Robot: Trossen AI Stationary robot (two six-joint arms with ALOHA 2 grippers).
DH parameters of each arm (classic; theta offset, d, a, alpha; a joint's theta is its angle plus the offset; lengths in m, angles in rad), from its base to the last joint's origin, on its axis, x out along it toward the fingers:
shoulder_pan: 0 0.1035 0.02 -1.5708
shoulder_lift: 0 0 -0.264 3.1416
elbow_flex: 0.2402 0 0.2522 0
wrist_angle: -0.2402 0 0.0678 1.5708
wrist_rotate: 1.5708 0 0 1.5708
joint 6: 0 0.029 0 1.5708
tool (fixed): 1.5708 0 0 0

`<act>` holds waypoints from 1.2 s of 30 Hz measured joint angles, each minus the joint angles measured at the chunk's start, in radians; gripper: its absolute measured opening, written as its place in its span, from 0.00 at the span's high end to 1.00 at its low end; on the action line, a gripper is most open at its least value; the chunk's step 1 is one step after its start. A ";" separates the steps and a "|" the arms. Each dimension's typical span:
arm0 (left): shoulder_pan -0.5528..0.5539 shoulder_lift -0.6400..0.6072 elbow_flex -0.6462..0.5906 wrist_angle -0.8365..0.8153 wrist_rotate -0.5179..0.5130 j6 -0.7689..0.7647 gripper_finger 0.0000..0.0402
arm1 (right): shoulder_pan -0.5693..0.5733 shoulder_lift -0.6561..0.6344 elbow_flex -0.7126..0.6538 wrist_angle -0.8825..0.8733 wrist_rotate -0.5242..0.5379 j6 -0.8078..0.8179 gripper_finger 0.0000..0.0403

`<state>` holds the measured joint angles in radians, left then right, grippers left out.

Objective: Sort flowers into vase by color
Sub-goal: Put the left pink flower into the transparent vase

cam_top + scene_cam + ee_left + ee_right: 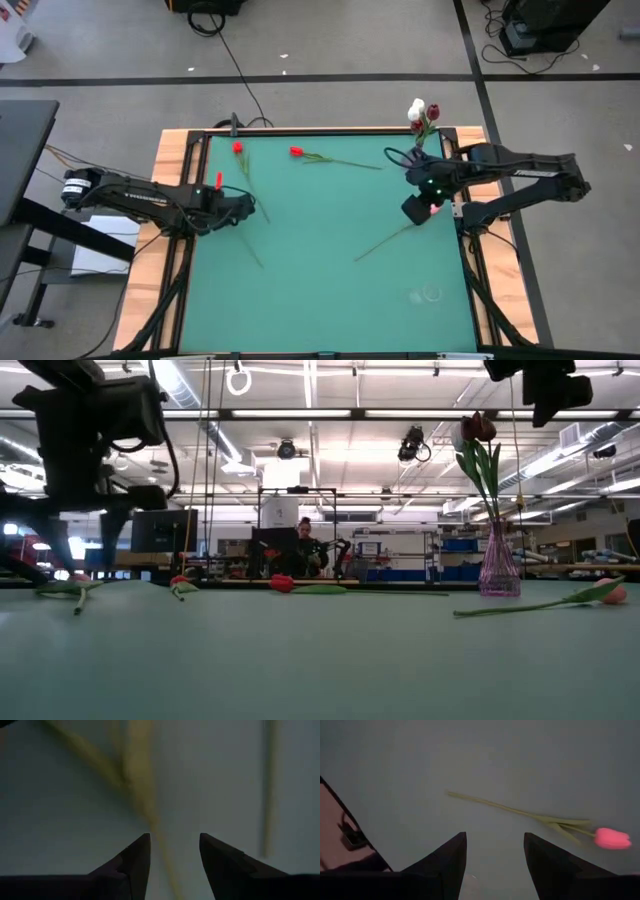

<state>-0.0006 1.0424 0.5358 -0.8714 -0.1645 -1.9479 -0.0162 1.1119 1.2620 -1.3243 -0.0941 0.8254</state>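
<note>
A purple-tinted vase [424,152] stands at the table's far right and holds a white tulip [415,108] and a dark red tulip [432,112]; the low view [498,565] shows it too. A pink tulip [612,838] lies flat on the table at the right, its stem [380,245] running toward the near left. Two red tulips [238,148] [296,152] lie on the far left part. My right gripper [415,212] hovers open over the pink tulip's head end. My left gripper [250,207] is open over crossing stems [145,800], its fingers on either side of one stem.
A third flower shows at the left in the low view [60,588]; one of its stems runs toward the near edge [252,252]. A faint clear ring [430,295] lies near the right front. The table's near strip is bare green mat.
</note>
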 joint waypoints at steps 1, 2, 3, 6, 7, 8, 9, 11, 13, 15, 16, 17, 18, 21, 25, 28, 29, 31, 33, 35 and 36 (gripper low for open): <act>-0.002 0.000 0.000 -0.025 0.016 -0.003 0.58 | 0.000 -0.005 0.000 -0.011 0.000 -0.012 0.49; -0.003 0.000 0.000 -0.050 0.025 -0.012 0.59 | 0.000 -0.010 0.000 -0.021 0.001 -0.023 0.49; -0.004 0.003 0.000 -0.071 0.028 -0.028 0.60 | 0.000 -0.015 0.000 -0.031 0.004 -0.036 0.49; -0.003 0.009 -0.001 -0.099 0.024 -0.061 0.62 | 0.000 -0.031 0.000 -0.039 0.022 -0.064 0.49; -0.002 0.011 -0.001 -0.099 0.020 -0.064 0.63 | 0.000 -0.035 0.000 -0.039 0.024 -0.074 0.49; -0.003 0.014 -0.001 -0.097 0.018 -0.066 0.63 | 0.000 -0.038 0.000 -0.039 0.024 -0.085 0.49; -0.003 0.016 -0.001 -0.096 0.018 -0.067 0.64 | -0.001 -0.043 0.000 -0.039 0.024 -0.094 0.49; -0.003 0.032 -0.001 -0.083 0.018 -0.070 0.64 | -0.002 -0.050 0.000 -0.041 0.023 -0.110 0.49; -0.003 0.054 -0.001 -0.080 0.017 -0.092 0.64 | -0.002 -0.056 0.000 -0.041 0.023 -0.122 0.49; -0.003 0.081 -0.001 -0.062 0.017 -0.112 0.64 | -0.002 -0.061 0.000 -0.044 0.024 -0.123 0.49; -0.003 0.095 -0.001 -0.046 0.017 -0.115 0.64 | -0.002 -0.062 0.000 -0.045 0.027 -0.122 0.49; -0.003 0.107 -0.001 -0.035 0.016 -0.117 0.64 | -0.002 -0.064 0.000 -0.045 0.028 -0.122 0.49; -0.003 0.119 -0.001 -0.029 0.016 -0.119 0.64 | -0.002 -0.067 0.000 -0.045 0.029 -0.122 0.49; -0.003 0.149 -0.001 -0.002 0.016 -0.128 0.64 | -0.002 -0.068 0.000 -0.044 0.030 -0.121 0.49; -0.003 0.184 -0.001 0.009 0.016 -0.127 0.64 | -0.002 -0.068 0.000 -0.043 0.030 -0.122 0.49; -0.003 0.208 -0.018 0.036 0.016 -0.128 0.65 | -0.002 -0.068 0.000 -0.039 0.044 -0.122 0.49; -0.003 0.213 -0.028 0.052 0.019 -0.129 0.66 | -0.002 -0.068 0.000 -0.039 0.049 -0.121 0.49; -0.003 0.215 -0.036 0.073 0.019 -0.129 0.69 | -0.002 -0.068 0.000 -0.039 0.053 -0.117 0.49; -0.003 0.216 -0.037 0.081 0.018 -0.127 0.73 | -0.002 -0.068 0.000 -0.037 0.053 -0.114 0.49; -0.003 0.216 -0.034 0.082 0.018 -0.098 0.79 | -0.002 -0.068 0.000 -0.035 0.065 -0.112 0.49; -0.003 0.216 -0.029 0.081 0.019 -0.082 0.82 | -0.002 -0.068 0.000 -0.031 0.074 -0.105 0.49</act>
<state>-0.0032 1.2587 0.5068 -0.7906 -0.1459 -2.0297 -0.0181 1.0443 1.2617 -1.3548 -0.0202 0.7201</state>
